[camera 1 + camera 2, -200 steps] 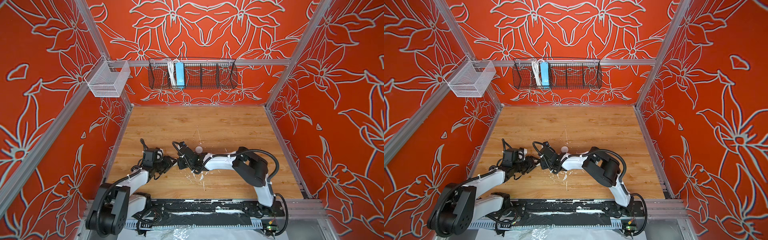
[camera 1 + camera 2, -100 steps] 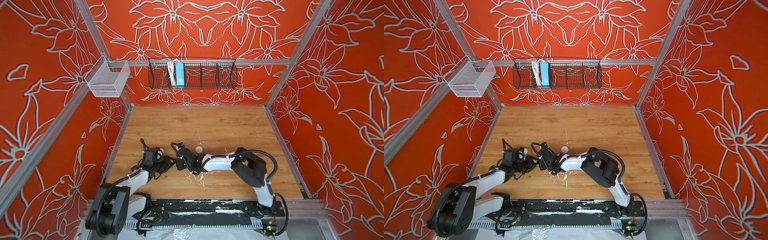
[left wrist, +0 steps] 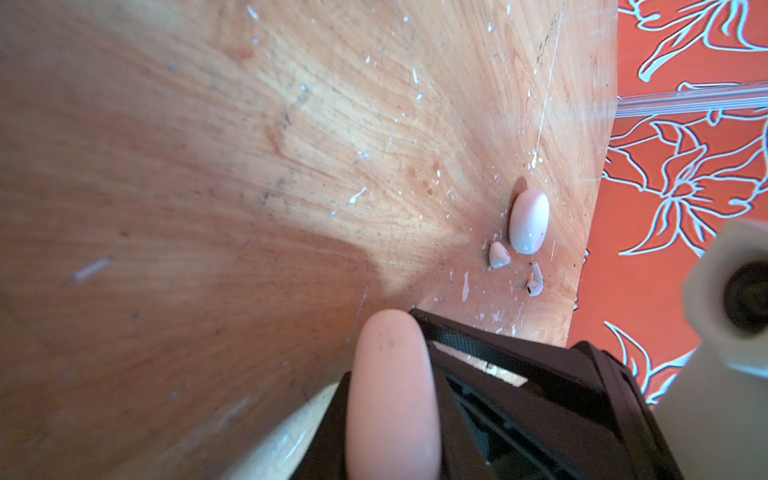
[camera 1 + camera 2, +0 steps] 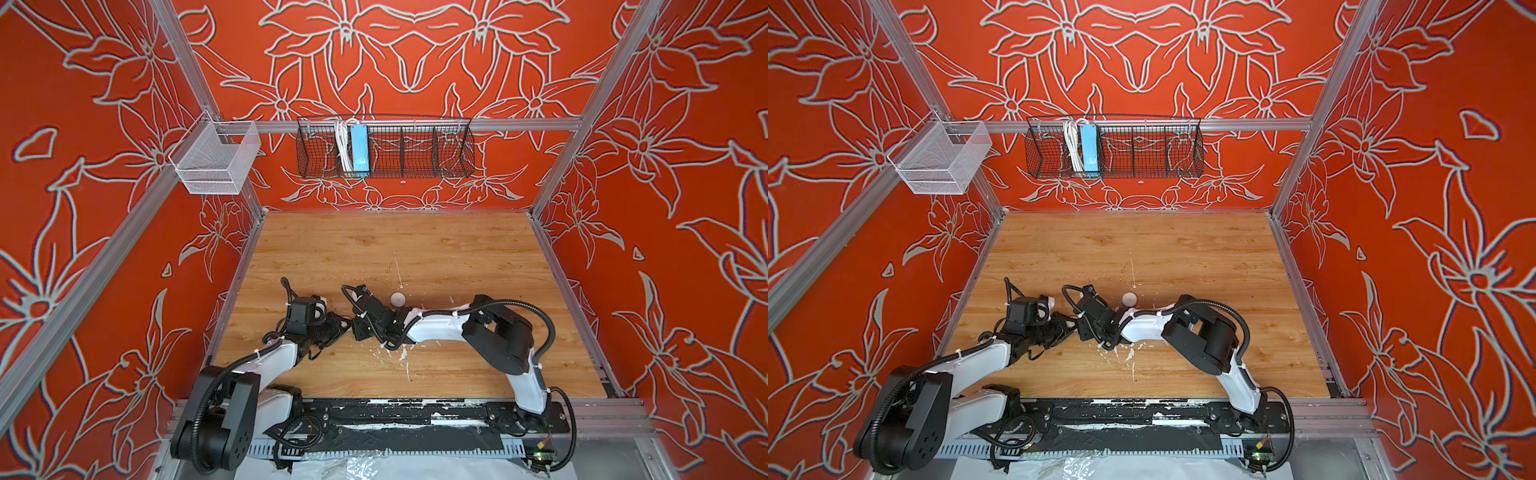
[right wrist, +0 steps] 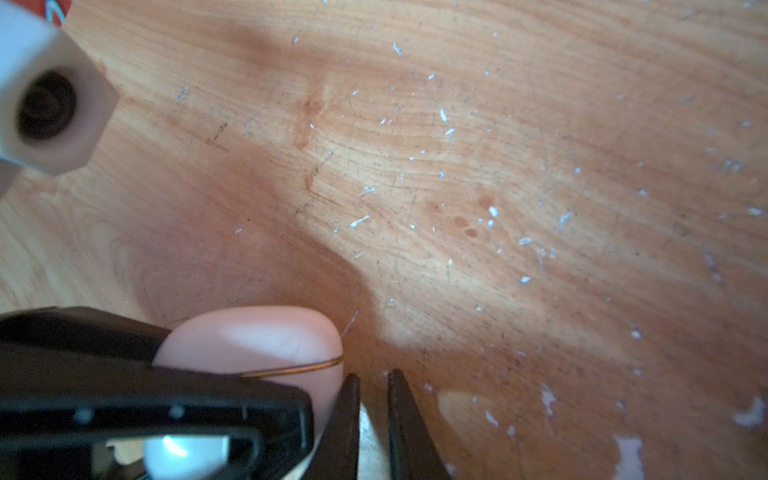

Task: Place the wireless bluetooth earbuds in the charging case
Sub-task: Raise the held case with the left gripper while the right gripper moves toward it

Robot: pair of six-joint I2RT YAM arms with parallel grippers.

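Over the scratched wooden counter (image 4: 415, 249), open toward the back, the left fingers (image 5: 124, 374) clamp a smooth rounded pinkish-white plastic case (image 5: 249, 340), the right fingers (image 5: 347, 424) together at its seam.

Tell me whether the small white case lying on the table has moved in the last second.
No. The white case sits at the near end of the long white scratch on the table, exactly as a second ago.
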